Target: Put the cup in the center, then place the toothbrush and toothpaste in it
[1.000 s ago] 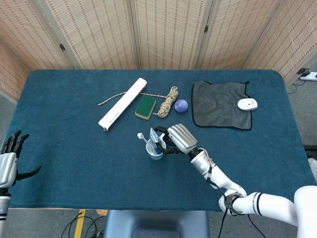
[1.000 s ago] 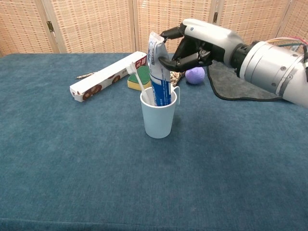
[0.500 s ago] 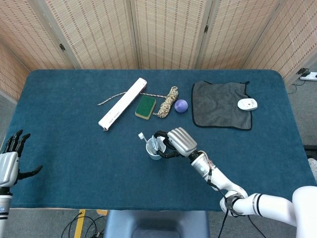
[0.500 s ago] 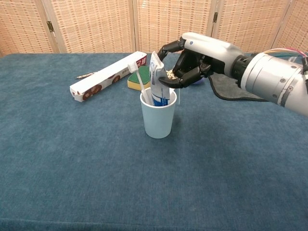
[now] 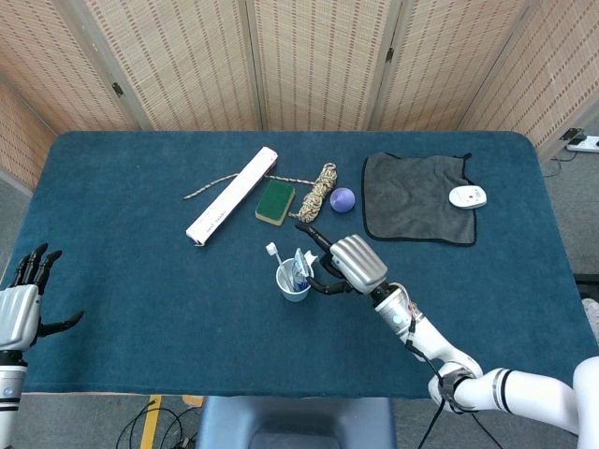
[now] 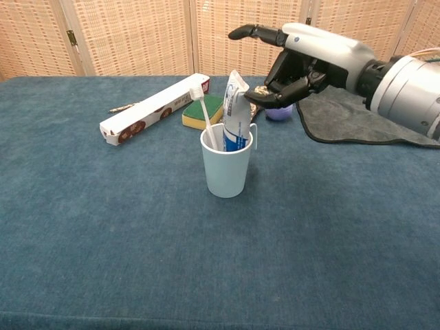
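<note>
At frame centre, the upright blue-and-white toothpaste tube (image 6: pixel 236 113) in the white plastic cup (image 6: pixel 226 167) is flanked just right by the empty, spread-fingered right hand (image 6: pixel 297 60).

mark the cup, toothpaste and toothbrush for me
cup (image 6: pixel 226 173), chest view, on the front of its white wall.
toothpaste (image 6: pixel 236 113), chest view, on the upper part of the tube standing out of the cup.
toothbrush (image 6: pixel 205 120), chest view, on the handle just above the cup rim.

A white cup (image 6: pixel 226 167) stands on the blue worktop (image 6: pixel 137 261), holding a toothbrush (image 6: pixel 203 112) and an upright toothpaste tube (image 6: pixel 236 113) — both leaning on its rim. The right hand (image 6: pixel 302 62) hovers just beside the tube, fingers spread — empty.
</note>
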You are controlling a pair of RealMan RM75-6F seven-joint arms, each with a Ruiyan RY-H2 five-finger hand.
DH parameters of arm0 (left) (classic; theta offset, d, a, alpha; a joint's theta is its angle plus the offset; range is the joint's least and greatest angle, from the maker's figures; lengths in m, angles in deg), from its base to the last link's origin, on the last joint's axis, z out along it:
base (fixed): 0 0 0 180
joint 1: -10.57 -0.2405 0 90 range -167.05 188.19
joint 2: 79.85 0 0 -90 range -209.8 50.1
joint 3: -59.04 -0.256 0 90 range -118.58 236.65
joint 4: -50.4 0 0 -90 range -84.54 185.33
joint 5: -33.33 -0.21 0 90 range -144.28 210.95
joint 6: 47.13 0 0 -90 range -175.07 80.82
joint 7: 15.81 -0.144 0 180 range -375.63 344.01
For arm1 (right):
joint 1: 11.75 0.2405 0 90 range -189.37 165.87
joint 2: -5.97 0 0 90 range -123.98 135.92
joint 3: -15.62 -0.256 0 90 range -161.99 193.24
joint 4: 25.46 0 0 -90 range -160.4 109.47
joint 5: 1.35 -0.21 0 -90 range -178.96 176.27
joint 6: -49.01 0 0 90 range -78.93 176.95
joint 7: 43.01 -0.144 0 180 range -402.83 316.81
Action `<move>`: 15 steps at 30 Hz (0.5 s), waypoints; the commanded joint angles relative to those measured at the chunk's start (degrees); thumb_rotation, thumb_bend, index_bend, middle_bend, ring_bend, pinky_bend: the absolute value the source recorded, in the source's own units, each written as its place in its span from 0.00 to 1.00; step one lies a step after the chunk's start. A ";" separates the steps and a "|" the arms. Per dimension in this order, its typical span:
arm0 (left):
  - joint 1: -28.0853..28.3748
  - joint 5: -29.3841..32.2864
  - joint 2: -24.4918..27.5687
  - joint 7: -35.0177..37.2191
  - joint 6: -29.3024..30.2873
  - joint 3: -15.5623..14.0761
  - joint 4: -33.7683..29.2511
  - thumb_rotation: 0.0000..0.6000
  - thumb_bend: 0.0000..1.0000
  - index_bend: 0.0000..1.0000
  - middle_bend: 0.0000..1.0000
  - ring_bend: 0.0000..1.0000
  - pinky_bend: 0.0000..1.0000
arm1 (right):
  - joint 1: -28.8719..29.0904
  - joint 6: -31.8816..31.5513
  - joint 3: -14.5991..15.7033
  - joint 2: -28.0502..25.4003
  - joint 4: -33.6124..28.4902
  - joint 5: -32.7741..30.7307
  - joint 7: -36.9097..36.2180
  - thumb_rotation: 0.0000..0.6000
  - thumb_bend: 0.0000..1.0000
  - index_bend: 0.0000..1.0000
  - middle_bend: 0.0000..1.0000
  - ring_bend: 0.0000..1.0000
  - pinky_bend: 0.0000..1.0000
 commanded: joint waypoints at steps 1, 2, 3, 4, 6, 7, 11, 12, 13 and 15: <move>0.18 0.03 -0.15 -0.29 -0.10 0.05 0.01 1.00 0.21 0.11 0.04 0.06 0.37 | -1.38 -2.40 0.06 -2.18 -1.47 1.03 2.00 1.00 0.30 0.03 0.90 1.00 1.00; 0.27 0.06 -0.22 -0.53 -0.12 0.09 0.06 1.00 0.21 0.11 0.04 0.06 0.37 | -2.01 -3.26 0.12 -3.27 -2.15 1.16 3.17 1.00 0.31 0.03 0.88 1.00 1.00; 0.35 0.11 -0.33 -0.83 -0.09 0.14 0.14 1.00 0.21 0.11 0.04 0.06 0.37 | -2.54 -3.78 0.24 -4.30 -2.78 1.16 4.12 1.00 0.33 0.04 0.86 1.00 1.00; 0.39 0.17 -0.41 -1.13 0.01 0.18 0.19 1.00 0.21 0.11 0.04 0.06 0.37 | -3.14 -4.34 0.35 -5.39 -3.40 1.08 5.17 1.00 0.34 0.07 0.85 1.00 1.00; 0.45 0.35 -0.78 -1.90 0.37 0.31 0.42 1.00 0.21 0.11 0.04 0.06 0.37 | -4.79 -5.69 0.71 -8.05 -4.97 0.46 8.10 1.00 0.37 0.15 0.81 1.00 1.00; 0.48 0.45 -0.97 -2.11 0.47 0.36 0.53 1.00 0.21 0.11 0.04 0.06 0.37 | -5.64 -6.44 0.91 -9.19 -5.74 0.20 9.36 1.00 0.38 0.20 0.80 1.00 1.00; 0.62 0.77 -1.67 -2.62 0.48 0.40 0.96 1.00 0.21 0.11 0.04 0.06 0.37 | -9.55 -9.17 2.33 -14.21 -9.17 -1.45 14.66 1.00 0.41 0.33 0.69 0.91 0.98; 0.66 0.71 -1.88 -2.75 0.50 0.36 1.10 1.00 0.21 0.11 0.04 0.06 0.37 | -10.80 -10.05 2.87 -15.48 -9.86 -1.97 16.27 1.00 0.41 0.33 0.66 0.86 0.95; 0.68 0.59 -2.04 -2.85 0.57 0.32 1.23 1.00 0.21 0.11 0.04 0.06 0.37 | -11.67 -10.61 3.29 -16.26 -10.20 -2.36 17.36 1.00 0.41 0.33 0.64 0.82 0.92; 0.67 0.22 -2.49 -3.12 0.97 0.26 1.71 1.00 0.21 0.11 0.04 0.06 0.37 | -13.49 -11.13 4.53 -17.94 -10.81 -3.28 19.34 1.00 0.41 0.33 0.56 0.66 0.77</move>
